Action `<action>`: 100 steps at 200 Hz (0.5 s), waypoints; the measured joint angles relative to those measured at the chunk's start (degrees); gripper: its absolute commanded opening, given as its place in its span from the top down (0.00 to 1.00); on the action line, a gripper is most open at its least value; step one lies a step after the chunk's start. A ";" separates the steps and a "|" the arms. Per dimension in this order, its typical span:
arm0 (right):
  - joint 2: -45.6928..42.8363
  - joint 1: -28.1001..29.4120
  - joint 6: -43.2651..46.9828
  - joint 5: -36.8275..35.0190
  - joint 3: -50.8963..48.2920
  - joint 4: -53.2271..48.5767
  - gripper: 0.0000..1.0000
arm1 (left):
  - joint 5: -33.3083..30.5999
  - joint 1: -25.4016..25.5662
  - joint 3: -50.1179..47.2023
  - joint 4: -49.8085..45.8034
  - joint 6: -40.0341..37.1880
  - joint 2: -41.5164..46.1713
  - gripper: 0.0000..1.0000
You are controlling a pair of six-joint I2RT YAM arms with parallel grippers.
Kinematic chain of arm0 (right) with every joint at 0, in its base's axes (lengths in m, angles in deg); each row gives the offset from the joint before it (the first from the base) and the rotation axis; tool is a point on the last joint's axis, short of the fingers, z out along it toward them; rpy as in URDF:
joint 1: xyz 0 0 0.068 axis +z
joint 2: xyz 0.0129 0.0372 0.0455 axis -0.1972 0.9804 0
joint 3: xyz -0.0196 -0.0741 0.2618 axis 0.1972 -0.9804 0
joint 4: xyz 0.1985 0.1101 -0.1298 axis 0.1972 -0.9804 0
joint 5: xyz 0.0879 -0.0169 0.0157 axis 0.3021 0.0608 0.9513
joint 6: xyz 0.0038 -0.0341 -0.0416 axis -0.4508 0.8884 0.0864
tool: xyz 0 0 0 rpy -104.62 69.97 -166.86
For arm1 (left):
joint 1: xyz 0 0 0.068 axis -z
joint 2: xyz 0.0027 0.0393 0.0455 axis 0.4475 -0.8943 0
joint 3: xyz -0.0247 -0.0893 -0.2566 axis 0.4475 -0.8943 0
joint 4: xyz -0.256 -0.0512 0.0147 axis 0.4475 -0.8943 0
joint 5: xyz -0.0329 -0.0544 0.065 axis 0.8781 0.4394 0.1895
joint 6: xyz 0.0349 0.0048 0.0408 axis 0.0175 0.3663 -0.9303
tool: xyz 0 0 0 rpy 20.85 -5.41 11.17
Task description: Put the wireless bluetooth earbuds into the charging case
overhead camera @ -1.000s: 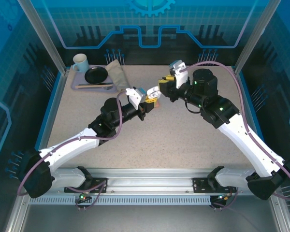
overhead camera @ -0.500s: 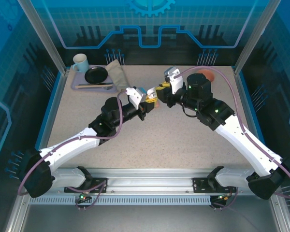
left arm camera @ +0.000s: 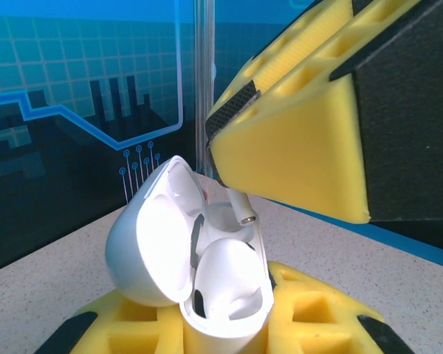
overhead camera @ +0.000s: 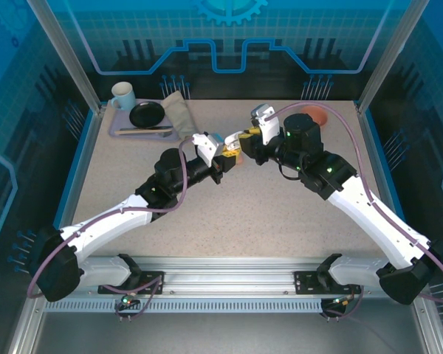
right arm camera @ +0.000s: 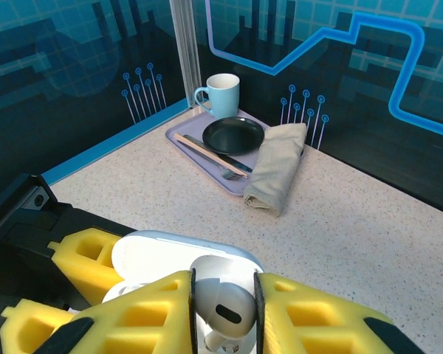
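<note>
Left hand (left arm camera: 207, 335) clamped on open white charging case (left arm camera: 229, 287), held upright, lid (left arm camera: 144, 243) swung back. Right hand (right arm camera: 221, 299) pinching white earbud (right arm camera: 223, 308) just above case mouth: long axis steep, slightly tilted, stem tip (left arm camera: 245, 216) pointing down into case. Far back-left of bench (overhead camera: 236, 214): tray (right arm camera: 176, 133) with mug (right arm camera: 221, 94), plate (right arm camera: 233, 135), folded napkin (right arm camera: 275, 166).
</note>
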 measured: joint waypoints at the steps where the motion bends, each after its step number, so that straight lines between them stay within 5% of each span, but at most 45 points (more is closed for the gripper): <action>1: 0.00 0.00 0.00 0.00 0.00 0.00 0.76 | 0.00 0.00 0.00 0.00 0.00 0.00 1.00; 100: 0.31 -0.15 0.07 -0.94 -0.79 0.44 0.78 | 0.39 0.00 0.00 -0.02 0.35 0.02 1.00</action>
